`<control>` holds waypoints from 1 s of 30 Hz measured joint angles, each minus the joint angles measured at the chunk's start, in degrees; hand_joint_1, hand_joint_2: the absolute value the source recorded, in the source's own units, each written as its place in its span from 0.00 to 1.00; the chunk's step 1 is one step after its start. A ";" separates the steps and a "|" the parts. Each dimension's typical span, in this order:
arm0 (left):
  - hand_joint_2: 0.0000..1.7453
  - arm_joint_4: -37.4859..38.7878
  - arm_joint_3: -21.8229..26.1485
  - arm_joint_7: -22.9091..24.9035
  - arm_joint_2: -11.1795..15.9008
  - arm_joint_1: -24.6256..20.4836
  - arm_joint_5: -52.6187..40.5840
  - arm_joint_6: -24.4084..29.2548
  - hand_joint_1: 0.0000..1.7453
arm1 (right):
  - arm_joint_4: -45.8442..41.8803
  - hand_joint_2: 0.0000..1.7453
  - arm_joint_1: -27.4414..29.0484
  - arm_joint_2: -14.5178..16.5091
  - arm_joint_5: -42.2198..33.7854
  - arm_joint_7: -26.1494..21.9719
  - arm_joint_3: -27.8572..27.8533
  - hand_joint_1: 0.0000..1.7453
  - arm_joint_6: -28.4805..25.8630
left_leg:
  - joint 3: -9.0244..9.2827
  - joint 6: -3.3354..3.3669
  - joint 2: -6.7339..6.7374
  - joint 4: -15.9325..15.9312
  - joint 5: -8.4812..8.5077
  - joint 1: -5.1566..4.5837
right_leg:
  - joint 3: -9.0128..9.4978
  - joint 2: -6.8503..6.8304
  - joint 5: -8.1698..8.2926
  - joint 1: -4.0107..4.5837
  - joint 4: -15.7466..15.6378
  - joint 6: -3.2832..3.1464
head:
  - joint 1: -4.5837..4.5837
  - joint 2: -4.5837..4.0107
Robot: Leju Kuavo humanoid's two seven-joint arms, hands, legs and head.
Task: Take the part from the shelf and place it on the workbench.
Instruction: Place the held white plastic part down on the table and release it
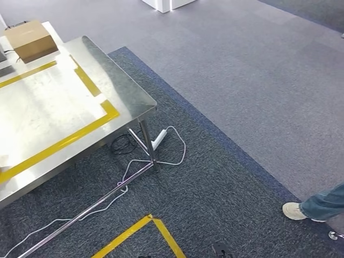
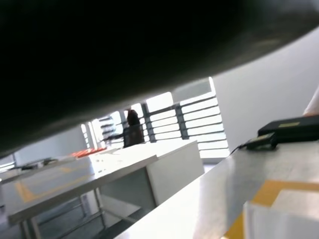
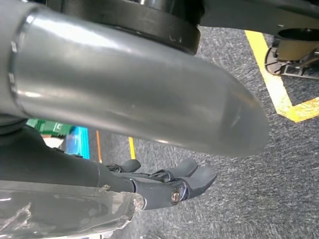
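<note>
The steel workbench (image 1: 48, 107), marked with yellow tape, stands at the left of the head view, with a brown cardboard box (image 1: 30, 38) on its far corner. In the left wrist view a dark blurred mass (image 2: 112, 50) sits close to the lens above the workbench top (image 2: 211, 199). I cannot tell whether it is my left hand's fingers or something held. My right hand (image 3: 165, 181) hangs over the carpet with its dark fingers stretched out and nothing in them.
A white power strip (image 1: 159, 138) and cables lie on the carpet by the workbench leg. Yellow tape (image 1: 142, 228) marks a square on the floor. A person's shoe (image 1: 294, 210) stands at the right. A flat black device (image 2: 289, 130) lies on the workbench.
</note>
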 joint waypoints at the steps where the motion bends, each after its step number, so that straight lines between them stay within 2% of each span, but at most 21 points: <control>1: 0.00 0.63 0.60 0.00 -0.59 0.01 -0.56 0.00 0.00 | 0.02 0.00 0.11 -0.02 0.01 0.00 -0.01 0.00 0.00 | 0.19 -0.03 0.12 -0.05 0.56 0.02 | 0.03 -0.64 -0.07 0.01 0.01 0.01 | 0.01 0.00; 2: 0.00 1.17 1.22 0.00 -1.07 0.02 -1.04 -0.01 0.00 | 0.03 0.00 0.18 -0.03 0.05 0.00 -0.01 0.00 -0.01 | 1.52 -0.04 0.50 -2.32 2.00 0.03 | 0.09 -1.26 -0.16 0.01 0.02 0.09 | -0.01 0.00; 4: 0.00 2.09 2.60 -0.04 -1.84 -0.10 -1.94 -0.02 0.00 | 0.04 0.00 0.19 -0.08 0.13 0.00 -0.01 0.00 -0.07 | 5.96 -0.02 3.19 -10.03 5.06 -0.12 | 0.37 -2.36 -0.50 0.23 0.20 0.57 | -0.05 0.00; 6: 0.00 2.98 3.97 -0.12 -2.80 -0.23 -2.93 -0.05 0.00 | 0.05 0.00 0.18 -0.23 0.18 0.00 -0.02 0.00 -0.22 | 8.55 0.51 5.11 -14.73 6.11 -0.38 | 0.77 -3.43 -1.01 0.64 0.35 1.21 | 0.04 0.00; 7: 0.00 3.47 4.64 -0.16 -3.32 -0.22 -3.46 -0.07 0.00 | 0.06 0.00 0.19 -0.32 0.19 0.00 -0.03 0.00 -0.30 | 8.67 0.91 4.95 -15.17 5.91 -0.54 | 1.02 -4.03 -1.21 0.79 0.27 1.49 | 0.07 0.00; 8: 0.00 3.95 5.36 -0.21 -3.82 -0.09 -3.99 -0.09 0.00 | 0.07 0.00 0.19 -0.38 0.19 0.01 -0.03 0.00 -0.37 | 8.59 1.38 4.09 -15.15 5.96 -0.50 | 1.31 -4.68 -1.36 0.82 0.13 1.75 | 0.17 0.00; 9: 0.00 4.41 6.18 -0.30 -4.19 0.06 -4.56 -0.08 0.00 | 0.08 0.00 0.18 -0.42 0.20 0.02 -0.04 0.00 -0.41 | 8.56 1.71 3.39 -15.16 5.97 -0.43 | 1.45 -4.60 -1.59 0.71 0.14 2.11 | 0.17 0.00; 11: 0.00 5.22 7.79 -0.59 -4.82 0.03 -5.78 -0.04 0.00 | 0.09 0.00 0.20 -0.44 0.24 0.02 -0.05 0.00 -0.43 | 8.57 2.44 2.02 -15.23 6.10 -0.16 | 0.50 -1.98 -3.40 0.47 2.64 2.80 | 0.31 0.00; 13: 0.00 6.08 9.01 -0.96 -5.46 -0.22 -7.20 0.02 0.00 | 0.12 0.00 0.34 -0.46 0.30 -0.09 -0.05 0.00 -0.43 | 8.50 2.95 0.58 -15.24 6.17 -0.08 | -2.92 1.36 -6.99 0.34 9.91 3.10 | 0.49 0.00; 14: 0.00 6.61 9.55 -1.13 -5.85 -0.35 -7.98 0.05 0.00 | 0.15 0.00 0.44 -0.49 0.32 -0.14 -0.05 0.00 -0.42 | 8.46 3.09 -0.20 -15.23 6.18 -0.12 | -4.94 2.01 -8.48 0.34 13.88 3.07 | 0.54 0.00; 15: 0.00 7.19 10.16 -1.26 -6.25 -0.41 -8.79 0.10 0.00 | 0.17 0.00 0.52 -0.53 0.34 -0.17 -0.05 0.00 -0.41 | 8.46 3.14 -1.04 -15.21 6.16 -0.17 | -6.40 2.25 -9.01 0.37 16.42 2.97 | 0.55 0.00; 16: 0.00 7.74 10.83 -1.42 -6.63 -0.45 -9.57 0.16 0.00 | 0.20 0.00 0.58 -0.58 0.38 -0.16 -0.05 0.00 -0.40 | 8.49 3.16 -1.88 -15.20 6.14 -0.22 | -6.94 2.35 -8.42 0.40 16.84 2.80 | 0.54 0.00; 17: 0.00 8.27 11.57 -1.63 -6.96 -0.53 -10.29 0.25 0.00 | 0.22 0.00 0.61 -0.64 0.43 -0.13 -0.05 0.00 -0.39 | 8.53 3.17 -2.78 -15.20 6.13 -0.26 | -6.35 2.59 -6.71 0.42 14.86 2.53 | 0.54 0.00; 18: 0.00 8.74 12.28 -1.86 -7.22 -0.63 -10.90 0.35 0.00 | 0.23 0.00 0.61 -0.68 0.48 -0.10 -0.06 0.00 -0.38 | 8.58 3.16 -3.67 -15.19 6.13 -0.27 | -4.83 3.17 -4.38 0.42 11.12 2.22 | 0.55 0.00; 20: 0.00 9.51 13.44 -2.16 -7.55 -0.85 -11.58 0.50 0.00 | 0.25 0.00 0.51 -0.75 0.53 -0.13 -0.06 0.00 -0.36 | 8.52 2.92 -5.33 -15.13 6.13 -0.27 | -1.42 5.55 -1.16 0.27 3.47 1.64 | 0.52 0.00; 22: 0.00 10.12 14.31 -2.25 -7.74 -1.03 -12.14 0.51 0.00 | 0.26 0.00 0.38 -0.79 0.55 -0.45 -0.05 0.00 -0.31 | 8.17 2.27 -6.71 -15.14 6.27 -0.09 | 0.09 6.55 -0.74 0.27 0.66 1.46 | 0.50 0.00; 24: 0.00 10.72 15.35 -2.31 -7.93 -1.12 -12.92 0.49 0.00 | 0.26 0.00 0.29 -0.81 0.59 -0.64 -0.09 0.00 -0.25 | 7.90 1.44 -7.67 -15.34 6.53 0.19 | 0.44 5.18 -0.56 0.33 0.29 1.12 | 0.52 0.00; 25: 0.00 11.08 15.98 -2.33 -8.03 -1.15 -13.38 0.49 0.00 | 0.26 0.00 0.26 -0.84 0.62 -0.51 -0.11 0.00 -0.25 | 7.71 1.11 -6.83 -15.06 6.29 0.14 | 0.61 4.51 -0.39 0.27 -0.02 0.79 | 0.44 0.00; 26: 0.00 11.44 16.58 -2.27 -8.14 -1.34 -13.89 0.49 0.00 | 0.26 0.00 0.25 -0.86 0.64 -0.39 -0.14 0.00 -0.22 | 7.11 0.83 -5.25 -13.86 5.42 0.01 | 0.80 3.76 -0.20 0.17 -0.38 0.49 | 0.33 0.00; 28: 0.00 12.27 17.44 -2.13 -8.43 -1.96 -15.04 0.52 0.00 | 0.26 0.00 0.35 -0.89 0.67 -0.20 -0.18 0.00 -0.19 | 4.32 0.39 -1.30 -8.05 2.02 -0.29 | 1.01 2.25 -0.09 0.14 -0.76 0.13 | 0.10 0.00; 30: 0.00 13.10 17.93 -2.05 -8.95 -2.37 -15.97 0.57 0.00 | 0.27 0.00 0.48 -0.93 0.69 -0.20 -0.22 0.00 -0.17 | 1.10 0.06 0.05 -1.33 -0.76 -0.18 | 1.01 0.65 -0.23 0.18 -0.76 0.02 | 0.05 0.00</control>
